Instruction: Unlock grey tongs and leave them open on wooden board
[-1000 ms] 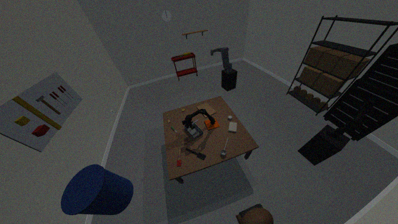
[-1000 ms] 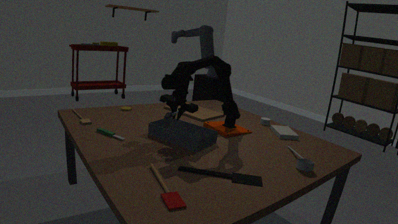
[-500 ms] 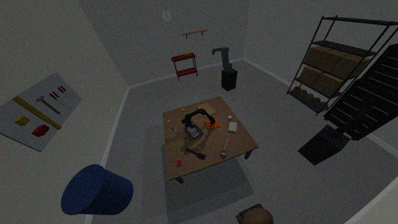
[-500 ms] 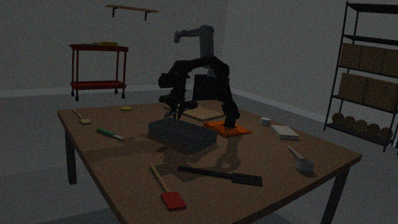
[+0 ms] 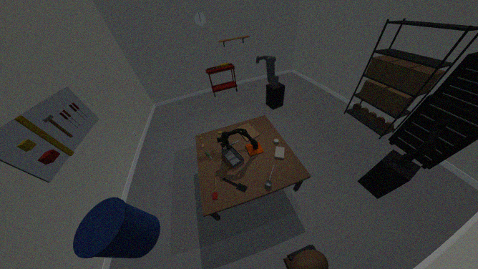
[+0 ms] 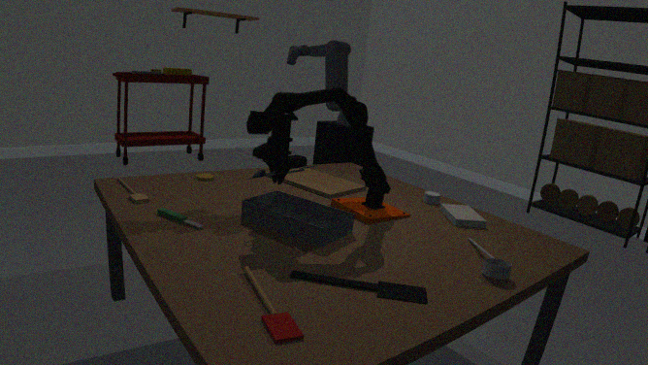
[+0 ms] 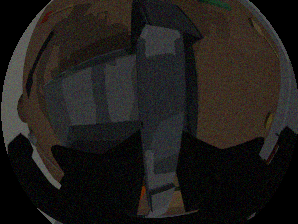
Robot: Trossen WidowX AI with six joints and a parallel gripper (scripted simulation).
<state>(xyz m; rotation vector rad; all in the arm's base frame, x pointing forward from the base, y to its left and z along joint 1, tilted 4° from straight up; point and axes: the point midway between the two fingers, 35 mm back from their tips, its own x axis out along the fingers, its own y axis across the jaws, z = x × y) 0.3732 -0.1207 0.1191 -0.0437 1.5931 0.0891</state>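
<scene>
My gripper points down and is shut on the grey tongs. The tongs lie between the two black fingers in the wrist view, with a darker, wider end at the top and a narrower end at the bottom. They are held lengthwise, roughly level, above the rear left part of the roasting tin, clear of it. Whether the arms are locked or sprung apart cannot be told. The wooden board lies behind the tin, with nothing seen on it.
The arm's orange base plate is right of the tin. A green-handled knife lies to the left. A black spatula, a red-headed spatula and a ladle lie in front. A white block lies right.
</scene>
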